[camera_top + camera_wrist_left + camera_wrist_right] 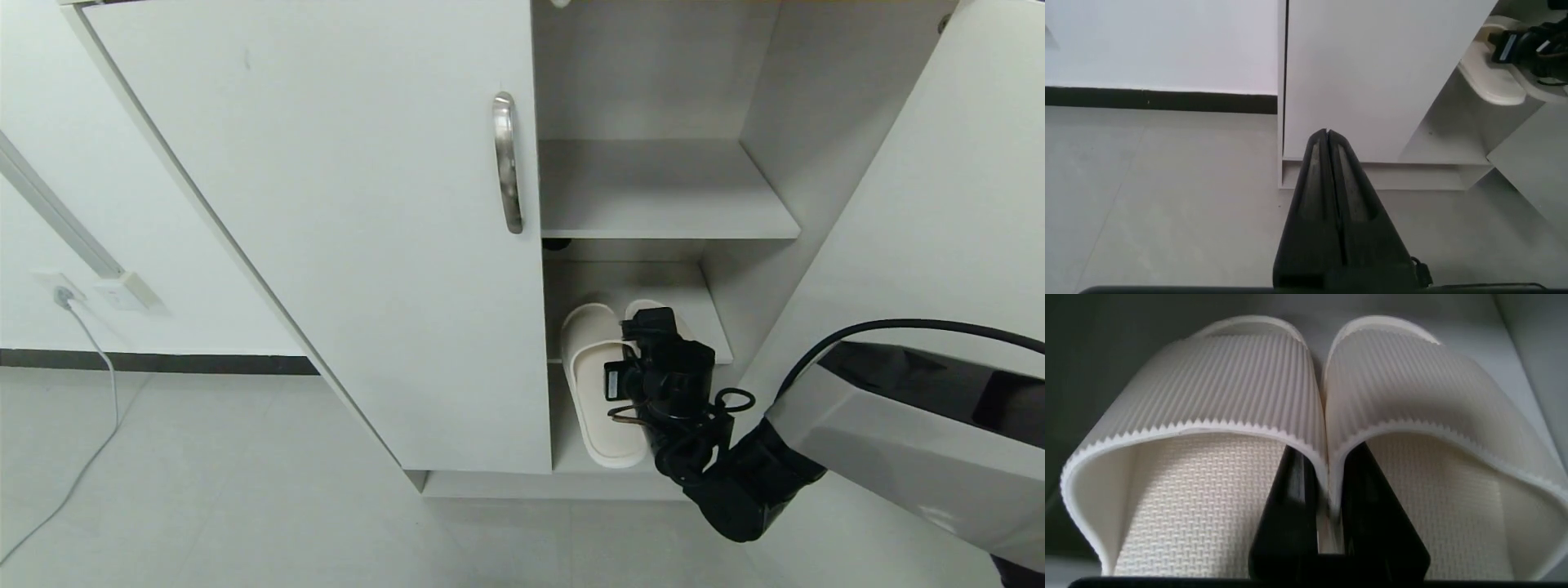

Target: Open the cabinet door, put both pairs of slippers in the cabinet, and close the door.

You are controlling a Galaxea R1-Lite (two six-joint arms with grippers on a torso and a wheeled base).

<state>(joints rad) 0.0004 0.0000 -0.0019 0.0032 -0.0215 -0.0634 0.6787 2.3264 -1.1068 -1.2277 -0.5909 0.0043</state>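
Head view, cabinet (653, 188): white; right door (939, 204) swung wide open, left door (326, 245) shut, with a curved metal handle (507, 163) at its inner edge.
Head view, slippers (592, 384): cream pair, side by side in the lower compartment under the shelf (661, 220), heels toward the opening; cannot tell whether resting or lifted.
Head view, right gripper (651, 321): black, reaching into the opening over the pair.
Head view, wall: socket (122, 292) left of the cabinet, grey cable (98, 392) trailing down to the tiled floor (245, 506).
Left wrist view, left gripper (1327, 143): fingers pressed flat together, nothing between them; low over the floor, in front of the left door's bottom edge.
Left wrist view, slippers (1490, 77): off to one side in the opening, right gripper (1535, 41) on them.
Right wrist view, right gripper (1327, 514): clamped on the two touching inner strap edges of the slippers (1233, 392), one finger under each ribbed strap.
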